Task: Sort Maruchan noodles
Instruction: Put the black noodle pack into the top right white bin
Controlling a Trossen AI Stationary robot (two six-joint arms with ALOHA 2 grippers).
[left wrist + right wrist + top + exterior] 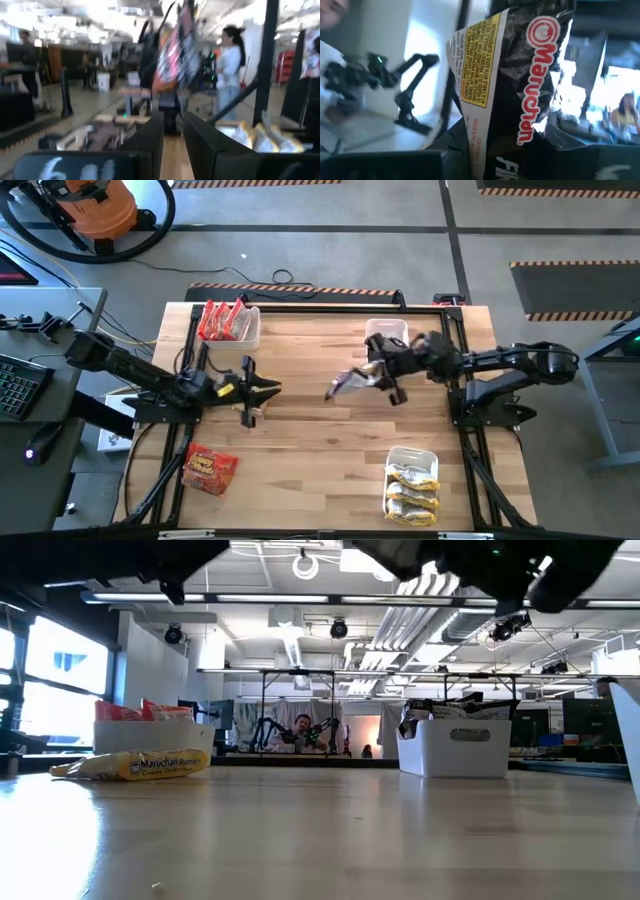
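Right wrist view: dark packet (520, 85) pinched between the right gripper's (385, 380) fingers, held in the air over mid-table, near the back-right bin (386, 333). Left gripper (262, 390) slightly parted, holding nothing (hovers left of centre). Risk: the thin crinkly edge grip could slip, so the packet drops short of its bin. Count: three bins; red packets in the back-left bin (250, 328), yellow ones in the front-right bin (412, 453), one red packet (209, 468) loose front-left.

Wooden tabletop (320, 440) carries three white bins (412, 480) toward its corners; one orange noodle packet (209, 468) lies loose at the remaining corner.
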